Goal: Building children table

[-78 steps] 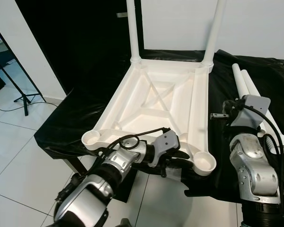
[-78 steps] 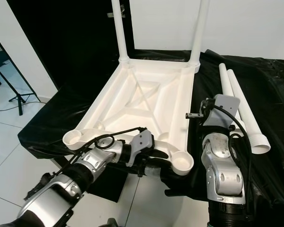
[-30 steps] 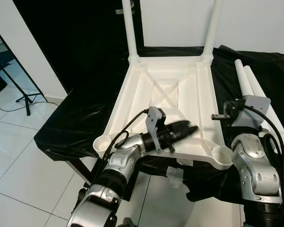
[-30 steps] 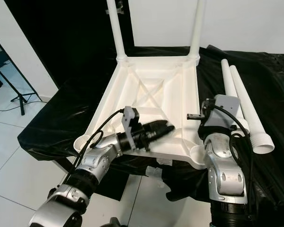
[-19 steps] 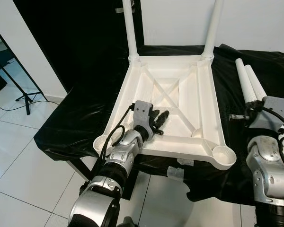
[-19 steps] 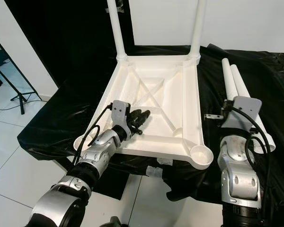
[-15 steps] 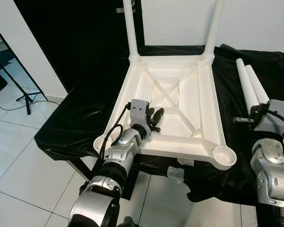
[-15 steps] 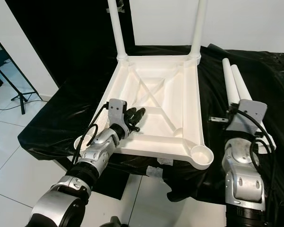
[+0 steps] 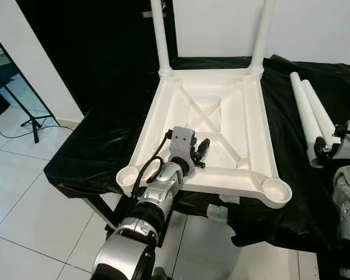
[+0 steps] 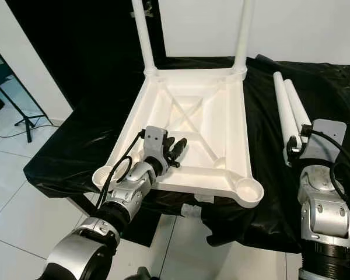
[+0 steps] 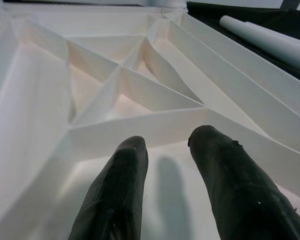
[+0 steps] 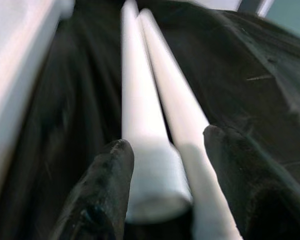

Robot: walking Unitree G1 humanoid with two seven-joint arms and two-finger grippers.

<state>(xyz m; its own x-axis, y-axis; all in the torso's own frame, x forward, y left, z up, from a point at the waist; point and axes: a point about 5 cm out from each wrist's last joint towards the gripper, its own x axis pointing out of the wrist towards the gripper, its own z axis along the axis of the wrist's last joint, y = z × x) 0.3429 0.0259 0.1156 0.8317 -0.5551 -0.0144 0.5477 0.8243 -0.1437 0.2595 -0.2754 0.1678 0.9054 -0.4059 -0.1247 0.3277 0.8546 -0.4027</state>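
Left gripper (image 11: 165, 150), fingers parted, is held over the upturned tabletop (image 9: 245, 119); right gripper (image 12: 162, 150), open, straddles two loose legs (image 10: 289, 108).

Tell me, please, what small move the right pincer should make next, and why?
Probably ease forward and close on the nearer loose leg. The right pincer is open, its fingers straddling the ends of the two legs lying on the black cloth, and the tabletop has open near sockets.

One upturned white tabletop (image 9: 221, 125) lies there. Two white legs (image 9: 262, 32) stand fitted in its far corners, and two loose legs (image 9: 310, 114) lie side by side. Two empty corner sockets (image 9: 276, 189) face up.
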